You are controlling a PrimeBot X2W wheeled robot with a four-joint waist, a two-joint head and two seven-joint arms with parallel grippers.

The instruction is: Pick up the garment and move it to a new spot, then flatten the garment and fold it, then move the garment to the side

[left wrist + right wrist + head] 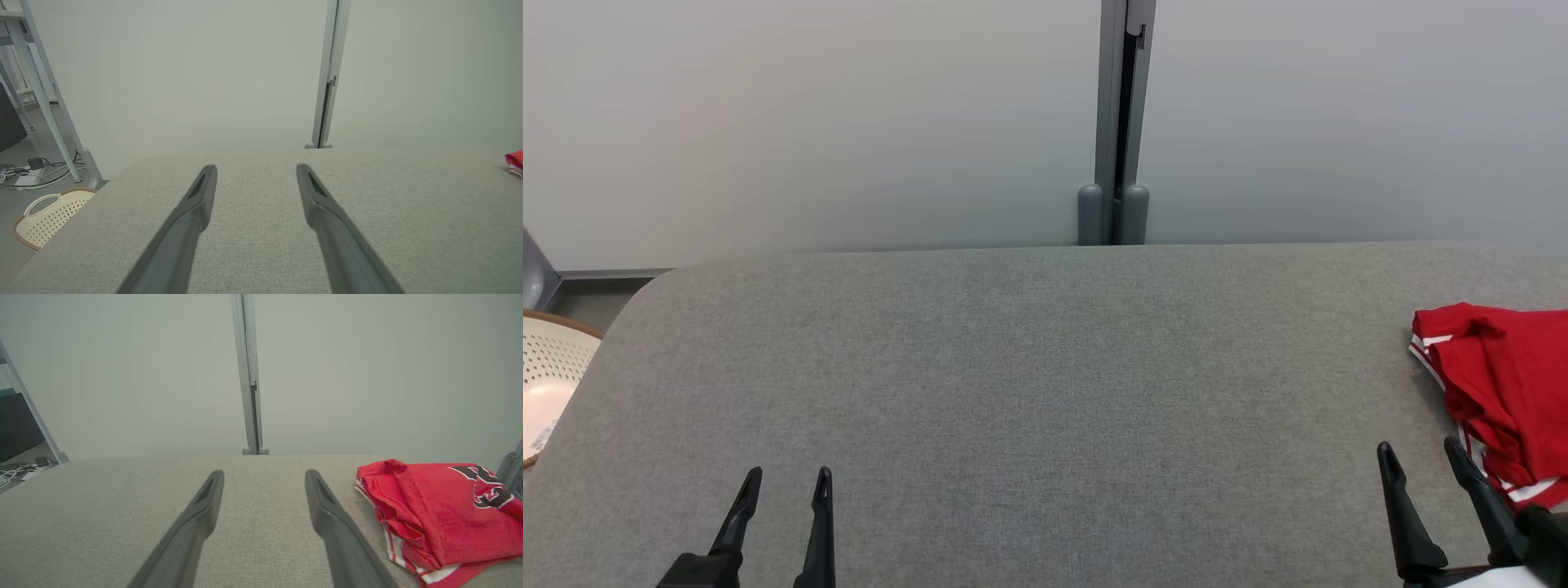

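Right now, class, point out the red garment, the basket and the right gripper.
red garment [433, 514]: right wrist view, middle of the crumpled cloth.
basket [49, 224]: left wrist view, perforated wall.
right gripper [1419, 446]: head view, midway between its fingertips.

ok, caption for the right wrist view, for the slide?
Right gripper, jaws open and empty, over the grey table; the bunched red garment lies to their right.

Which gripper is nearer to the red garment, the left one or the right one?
Right. The right gripper is open just beside the red garment, at its near-left edge. The left gripper, also open, is far off across the table.
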